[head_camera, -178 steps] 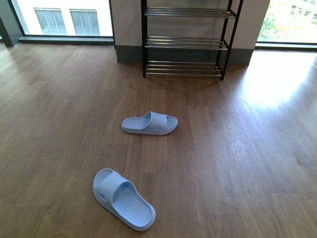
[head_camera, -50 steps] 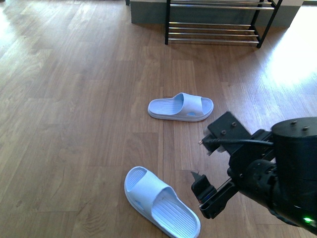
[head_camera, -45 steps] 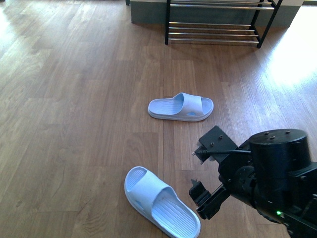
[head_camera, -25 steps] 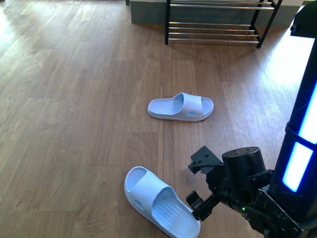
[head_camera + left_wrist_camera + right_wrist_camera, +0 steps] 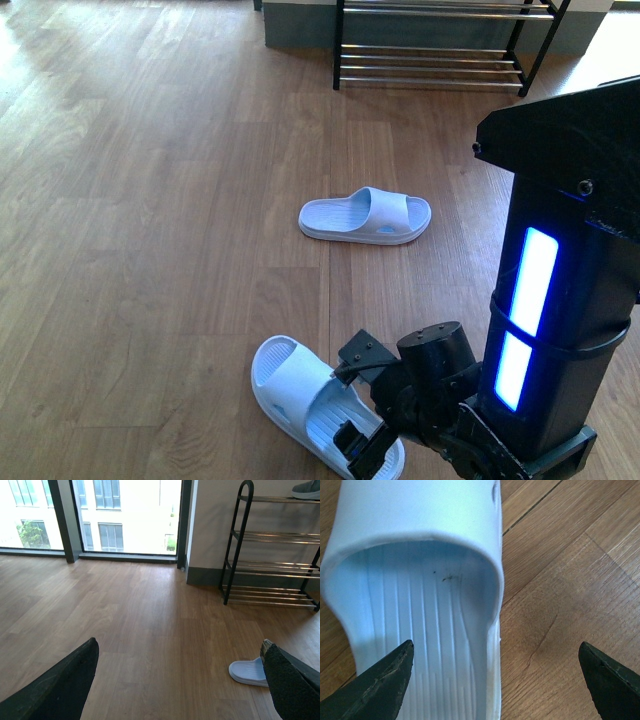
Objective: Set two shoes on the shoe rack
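Two blue sandals (image 5: pixel 366 215) (image 5: pixel 288 382), one rack (image 5: pixel 430 80), one sneaker (image 5: pixel 306 489)

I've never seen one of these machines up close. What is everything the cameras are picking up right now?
near slide sandal: one, pale blue, on the floor just below the right gripper
far slide sandal: one, pale blue, on the floor between the near one and the rack
shoe rack: one, black frame with chrome bars, against the far wall
grey shoe: one, only partly in view, on a high shelf of the rack
floor: one, brown wood planks
windows: several panes, dark frames, beside the rack's wall
right arm: one, black with blue light strips
right gripper: one, black, open, straddling the near sandal's side edge
left gripper: one, black, open, holding nothing
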Controlling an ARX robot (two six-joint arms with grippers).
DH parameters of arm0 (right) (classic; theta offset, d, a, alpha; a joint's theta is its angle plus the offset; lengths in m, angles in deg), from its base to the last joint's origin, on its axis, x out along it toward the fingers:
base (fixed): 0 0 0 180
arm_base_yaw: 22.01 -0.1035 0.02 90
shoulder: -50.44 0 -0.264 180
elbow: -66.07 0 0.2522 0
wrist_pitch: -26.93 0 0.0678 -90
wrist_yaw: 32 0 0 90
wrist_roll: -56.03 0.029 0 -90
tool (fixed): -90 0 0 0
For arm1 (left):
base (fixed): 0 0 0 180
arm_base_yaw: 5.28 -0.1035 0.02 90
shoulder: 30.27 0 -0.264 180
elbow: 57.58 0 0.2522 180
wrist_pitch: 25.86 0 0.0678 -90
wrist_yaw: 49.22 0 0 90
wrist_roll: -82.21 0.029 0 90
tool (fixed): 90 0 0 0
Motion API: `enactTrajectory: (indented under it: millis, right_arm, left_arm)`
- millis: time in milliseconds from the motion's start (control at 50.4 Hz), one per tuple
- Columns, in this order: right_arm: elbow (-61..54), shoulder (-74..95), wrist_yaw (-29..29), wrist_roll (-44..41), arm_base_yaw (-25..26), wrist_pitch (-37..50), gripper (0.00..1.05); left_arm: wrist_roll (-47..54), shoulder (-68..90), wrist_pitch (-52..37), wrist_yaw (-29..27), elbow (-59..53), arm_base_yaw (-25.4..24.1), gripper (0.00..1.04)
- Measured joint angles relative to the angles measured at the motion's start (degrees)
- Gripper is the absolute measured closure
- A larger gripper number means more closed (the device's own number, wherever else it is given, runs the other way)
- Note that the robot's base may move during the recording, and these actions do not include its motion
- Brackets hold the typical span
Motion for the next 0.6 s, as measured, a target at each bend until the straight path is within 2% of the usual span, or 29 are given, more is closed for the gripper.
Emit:
enactTrajectory:
  millis: [417, 595]
  right_arm:
    - [8.39, 3.02, 0.17, 7.65, -1.62, 1.22, 0.09]
    - [10.49, 4.13, 0.37, 8.33, -1.77, 0.87, 0.09]
  left_arm:
    - [0.0, 0.0, 0.0, 0.0, 0.0, 0.0, 0.09]
    - [0.0, 0.0, 0.0, 0.0, 0.0, 0.0, 0.09]
